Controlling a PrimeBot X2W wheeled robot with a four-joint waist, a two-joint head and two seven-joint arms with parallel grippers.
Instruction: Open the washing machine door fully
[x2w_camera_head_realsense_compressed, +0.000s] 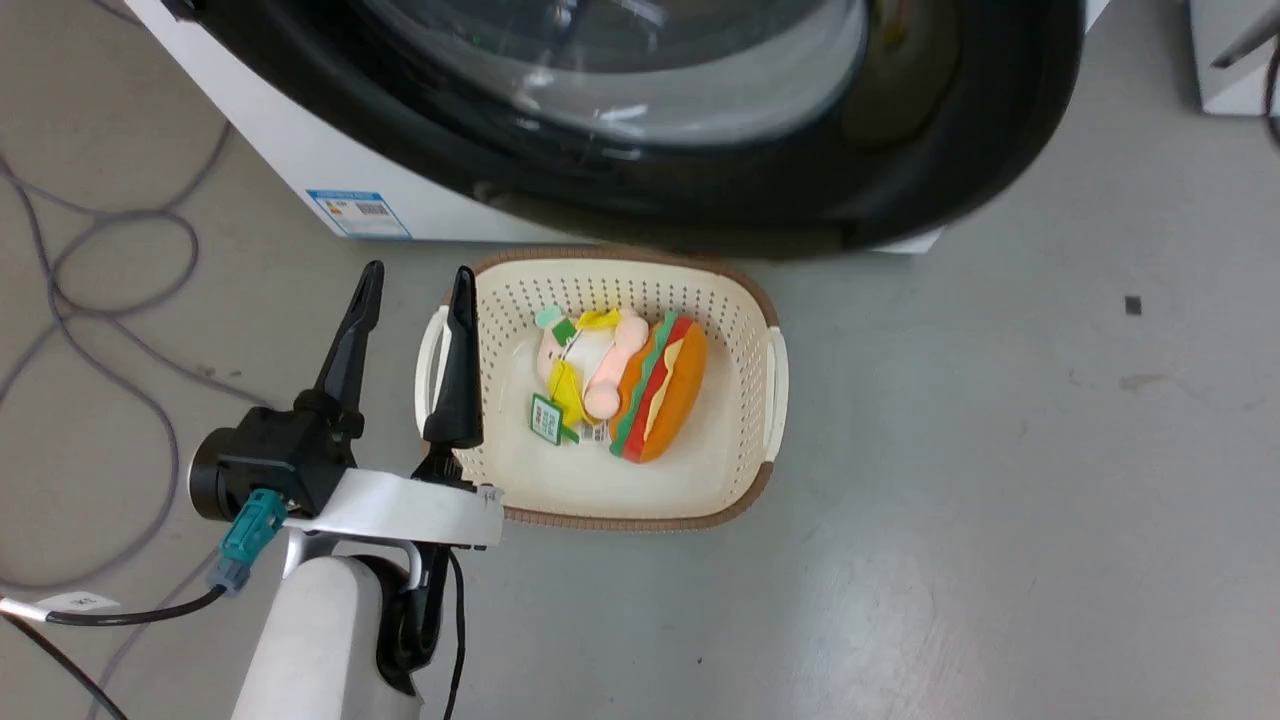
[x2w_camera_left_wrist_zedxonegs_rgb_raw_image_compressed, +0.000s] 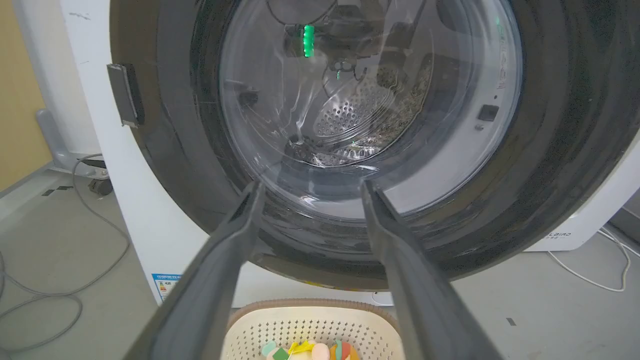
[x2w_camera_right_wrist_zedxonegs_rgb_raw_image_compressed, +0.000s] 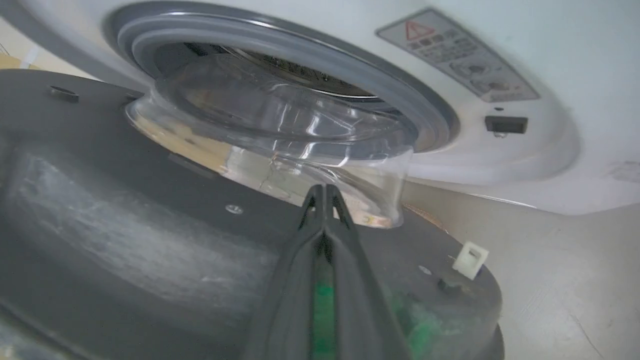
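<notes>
The washing machine door (x2w_camera_head_realsense_compressed: 950, 150), glossy black with a clear glass bowl (x2w_camera_left_wrist_zedxonegs_rgb_raw_image_compressed: 370, 100), stands partly swung out from the white washing machine (x2w_camera_head_realsense_compressed: 300, 150), above the basket. My left gripper (x2w_camera_head_realsense_compressed: 418, 272) is open and holds nothing; it hovers low, left of the basket, pointing at the door's outer face (x2w_camera_left_wrist_zedxonegs_rgb_raw_image_compressed: 175, 150). The right wrist view looks at the door's grey inner face (x2w_camera_right_wrist_zedxonegs_rgb_raw_image_compressed: 125, 225), the bowl (x2w_camera_right_wrist_zedxonegs_rgb_raw_image_compressed: 280, 140) and the grey rubber ring (x2w_camera_right_wrist_zedxonegs_rgb_raw_image_compressed: 350, 75). My right gripper (x2w_camera_right_wrist_zedxonegs_rgb_raw_image_compressed: 324, 189) is shut, its tips close to the base of the bowl; I cannot tell if they touch.
A cream perforated basket (x2w_camera_head_realsense_compressed: 770, 380) with a hot dog plush toy (x2w_camera_head_realsense_compressed: 665, 390) sits on the floor under the door. Grey cables (x2w_camera_head_realsense_compressed: 100, 250) loop on the floor at left. A white FEELBIRD appliance (x2w_camera_left_wrist_zedxonegs_rgb_raw_image_compressed: 575, 235) stands right of the machine. A white latch (x2w_camera_right_wrist_zedxonegs_rgb_raw_image_compressed: 470, 260) sticks out at the door's edge.
</notes>
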